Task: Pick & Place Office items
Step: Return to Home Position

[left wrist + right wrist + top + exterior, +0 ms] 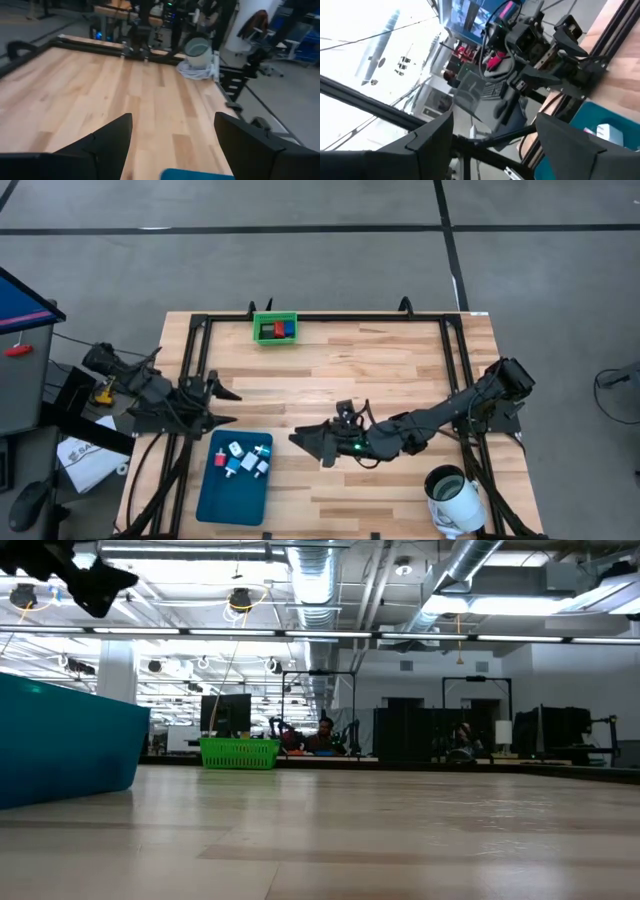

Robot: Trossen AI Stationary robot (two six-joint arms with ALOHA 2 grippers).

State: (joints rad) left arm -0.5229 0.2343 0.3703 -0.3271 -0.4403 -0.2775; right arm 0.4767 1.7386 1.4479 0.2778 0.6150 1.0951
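Several small white, cyan and red office items (pixel 245 460) lie on the teal tray (pixel 222 498) at the table's near left. Red, blue and dark blocks (pixel 277 330) sit in the green bin (pixel 257 317) at the far edge; the low view shows the bin (pixel 240 753) far off. My left gripper (pixel 235 408) is open at the table's left edge, just beyond the tray, nothing between its fingers (pixel 172 125). My right gripper (pixel 305 448) is open above the table's middle, right of the tray, pointing toward the left arm, with nothing in it (pixel 495 125).
A large white mug-like cylinder (pixel 455 498) stands at the near right corner, also seen from the left wrist (pixel 198 50). A black frame (pixel 330 318) runs round the tabletop. Bare wood lies between the bin and the grippers. The tray's wall (pixel 60 740) fills the low view's left.
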